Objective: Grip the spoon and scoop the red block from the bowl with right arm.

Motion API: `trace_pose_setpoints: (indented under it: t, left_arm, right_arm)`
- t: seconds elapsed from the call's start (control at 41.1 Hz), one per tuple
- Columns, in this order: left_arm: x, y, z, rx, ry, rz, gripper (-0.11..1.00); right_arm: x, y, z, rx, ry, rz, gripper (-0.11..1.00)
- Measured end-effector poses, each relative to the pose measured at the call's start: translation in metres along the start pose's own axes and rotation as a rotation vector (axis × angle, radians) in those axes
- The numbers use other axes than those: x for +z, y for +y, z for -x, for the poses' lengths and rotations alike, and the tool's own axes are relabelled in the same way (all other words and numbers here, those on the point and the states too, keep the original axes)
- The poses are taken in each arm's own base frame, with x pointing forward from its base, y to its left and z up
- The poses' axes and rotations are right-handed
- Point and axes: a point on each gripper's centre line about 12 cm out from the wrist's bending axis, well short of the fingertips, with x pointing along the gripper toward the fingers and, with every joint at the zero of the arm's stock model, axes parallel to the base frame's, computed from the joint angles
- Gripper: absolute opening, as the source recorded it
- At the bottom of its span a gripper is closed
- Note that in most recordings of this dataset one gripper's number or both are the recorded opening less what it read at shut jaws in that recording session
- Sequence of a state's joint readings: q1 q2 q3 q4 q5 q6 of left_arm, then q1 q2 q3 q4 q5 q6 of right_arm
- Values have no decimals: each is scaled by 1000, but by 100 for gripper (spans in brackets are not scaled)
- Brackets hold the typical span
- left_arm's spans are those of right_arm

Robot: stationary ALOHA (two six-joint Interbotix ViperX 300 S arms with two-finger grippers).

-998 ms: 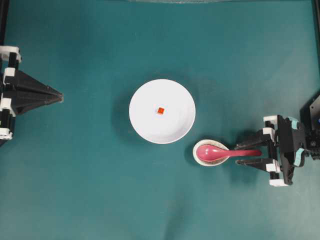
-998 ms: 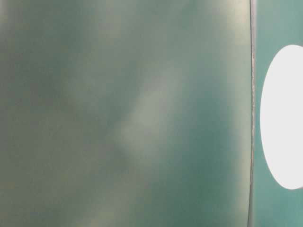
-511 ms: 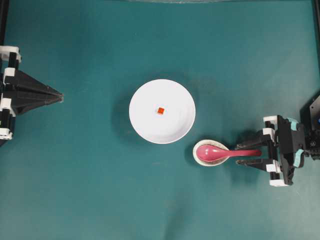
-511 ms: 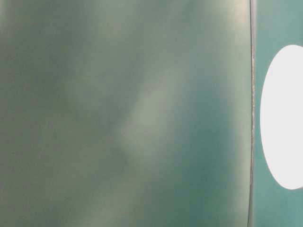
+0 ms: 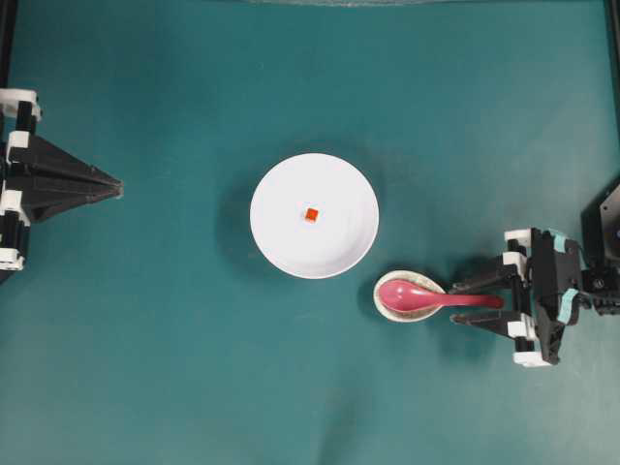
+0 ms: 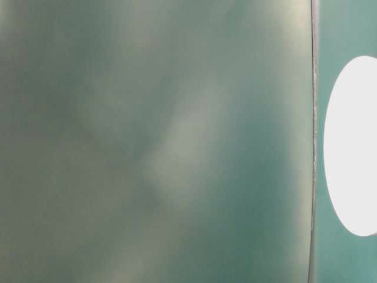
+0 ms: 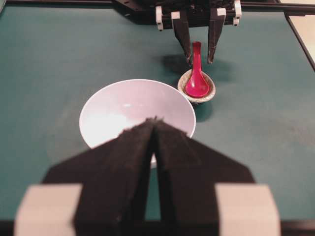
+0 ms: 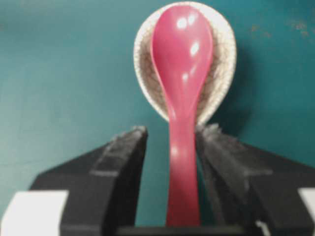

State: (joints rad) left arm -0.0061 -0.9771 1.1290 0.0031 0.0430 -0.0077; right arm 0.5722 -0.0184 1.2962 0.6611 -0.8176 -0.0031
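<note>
The spoon (image 5: 431, 297) handle is straddled by the parted fingers of the right gripper (image 5: 472, 300), with a clear gap left only on the left side of the handle in the right wrist view. Directly ahead of the fingertips, the way is blocked by the speckled rest (image 5: 410, 295) in which the spoon's scoop lies. Just beyond the rest stands the white bowl (image 5: 339, 252), close beside it but apart. Open green table (image 5: 194, 387) is left around the bowl on its other sides. The left gripper (image 5: 118, 184) is parked at the far left edge, well apart from the bowl.
</note>
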Motion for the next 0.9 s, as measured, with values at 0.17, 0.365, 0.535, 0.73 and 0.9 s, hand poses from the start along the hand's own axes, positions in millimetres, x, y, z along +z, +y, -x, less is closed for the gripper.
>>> trace_pose_setpoints:
  t: [0.17, 0.365, 0.535, 0.73, 0.9]
  left_arm:
    - [0, 0, 0, 0, 0, -2, 1]
    - [0, 0, 0, 0, 0, 0, 1]
    - [0, 0, 0, 0, 0, -2, 1]
    - [0, 0, 0, 0, 0, 0, 1]
    - [0, 0, 0, 2, 3, 0, 1]
  right_arm:
    - [-1, -2, -1, -14, 4, -10, 42]
    - [-1, -4, -1, -34, 7, -53, 37]
    - [-1, -7, -1, -52, 13, -103, 38]
    - [-1, -6, -2, -52, 12, -104, 38]
    - [-1, -6, -2, -52, 12, -93, 38]
